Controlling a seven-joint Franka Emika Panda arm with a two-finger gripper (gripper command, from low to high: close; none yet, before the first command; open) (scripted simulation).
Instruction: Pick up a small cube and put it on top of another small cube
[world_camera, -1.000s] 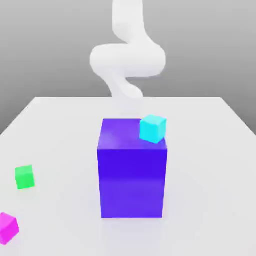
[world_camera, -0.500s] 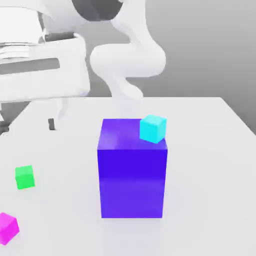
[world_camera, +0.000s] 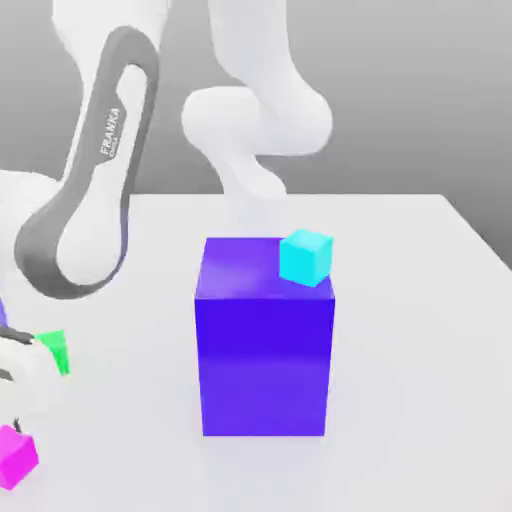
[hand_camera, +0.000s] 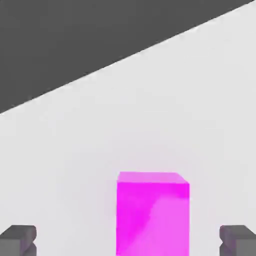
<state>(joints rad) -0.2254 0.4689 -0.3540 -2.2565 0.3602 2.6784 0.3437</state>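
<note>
In the exterior view, a large glossy blue-purple block is seen standing upright at the centre of the frame on a flat pale grey table. A small cyan cube is perched on the block's top face, at its near corner toward the exterior view's right. The white robot arm, marked with a grey band, is seen sweeping down from the top of the frame to the lower left. At the lower left edge, the small bright magenta-pink cube is found resting on the table, with the arm's white hand just above it. The small bright green cube is seen slightly higher in the frame, close to the pink one but apart from it, and is partly covered by the hand. Both small cubes are well apart from the blue-purple block.

In the hand view, the magenta-pink cube is shown at the lower centre of the frame, sitting on the pale table. The two dark grey fingertips of the gripper are seen in the lower corners, spread wide, with one on each side of the cube and clear gaps between them and it. The cube is not grasped; the hand is released.
</note>
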